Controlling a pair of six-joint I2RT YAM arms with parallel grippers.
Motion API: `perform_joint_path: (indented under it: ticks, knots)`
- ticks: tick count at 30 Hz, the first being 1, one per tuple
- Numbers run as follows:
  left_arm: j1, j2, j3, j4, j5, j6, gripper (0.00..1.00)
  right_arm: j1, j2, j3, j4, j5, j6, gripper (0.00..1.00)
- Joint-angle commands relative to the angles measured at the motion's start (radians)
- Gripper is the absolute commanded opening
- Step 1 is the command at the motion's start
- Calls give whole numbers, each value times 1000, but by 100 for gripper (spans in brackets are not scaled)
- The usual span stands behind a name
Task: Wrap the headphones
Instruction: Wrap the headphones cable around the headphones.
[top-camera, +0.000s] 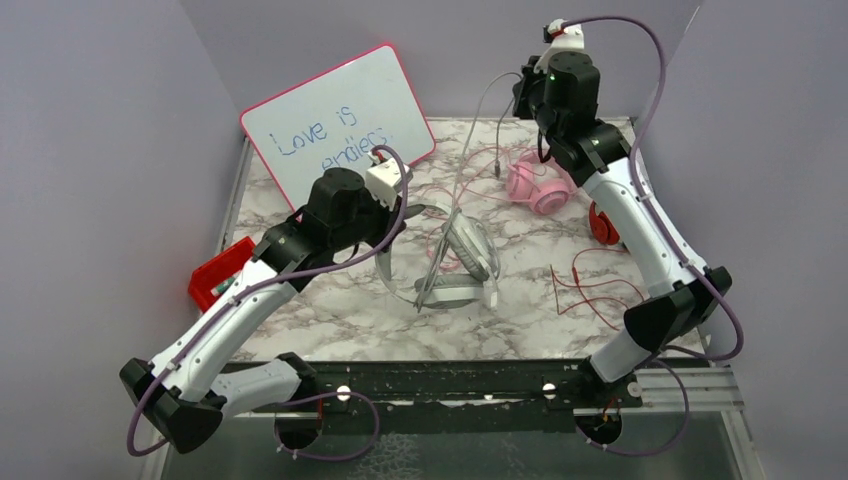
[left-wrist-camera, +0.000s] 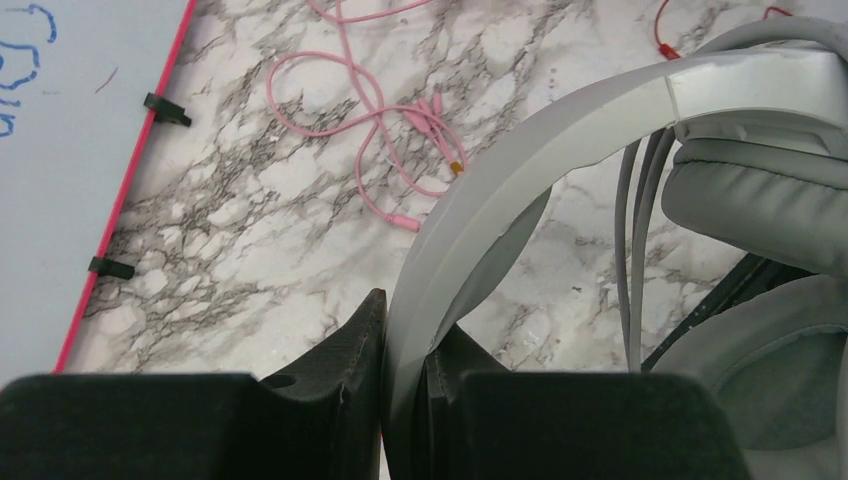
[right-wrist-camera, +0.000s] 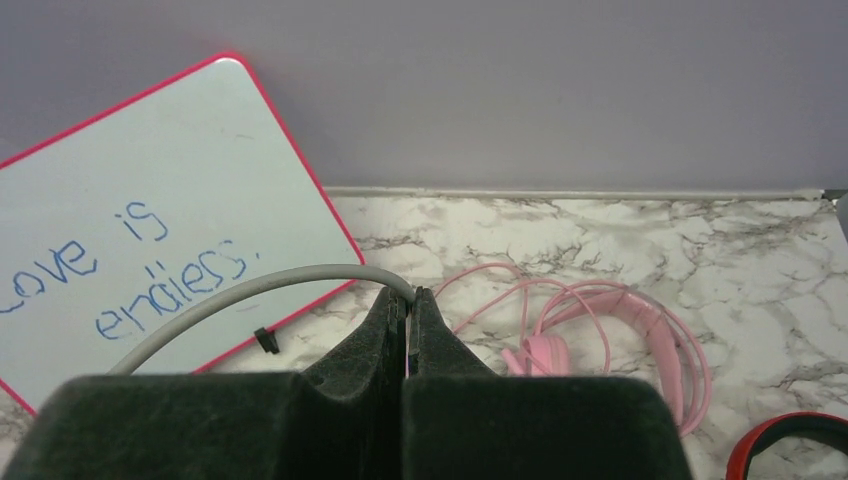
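Red bin, contents indistinct; grey headphones outside it

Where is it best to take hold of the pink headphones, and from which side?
Probably the headband of the pink headphones, from above: they lie on the table, the band is a thin exposed arc, while the cups look too bulky.

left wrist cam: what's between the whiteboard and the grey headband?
Loose loops of the pink cable, plug end included, lie on the marble table between the whiteboard and the grey headband. Clearest in the left wrist view.
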Motion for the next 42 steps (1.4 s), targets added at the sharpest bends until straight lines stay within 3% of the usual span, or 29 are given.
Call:
perform_joint_path:
  ticks: [1,8,14,19,25,28,36,42]
  knots:
    - [-4,-41,63,70,147,-30,0,-13,39,-11,29,-66,12,0]
    - [-4,-77,149,74,134,-57,0,-49,49,-125,35,-101,52,0]
    - [-4,-58,275,53,20,-67,0,-94,24,-276,29,-232,119,0]
    - [-4,19,424,57,-84,-96,0,-94,-7,-360,20,-428,111,0]
    - [-4,121,561,114,40,-150,0,-92,-16,-396,18,-584,112,0]
    - [-3,146,599,157,35,-194,0,-93,-11,-435,34,-690,132,0]
    - [-4,235,732,203,-304,-179,0,-88,-62,-529,150,-1034,273,0]
    - [-4,309,734,370,-420,-55,0,-74,-86,-561,367,-1269,542,0]
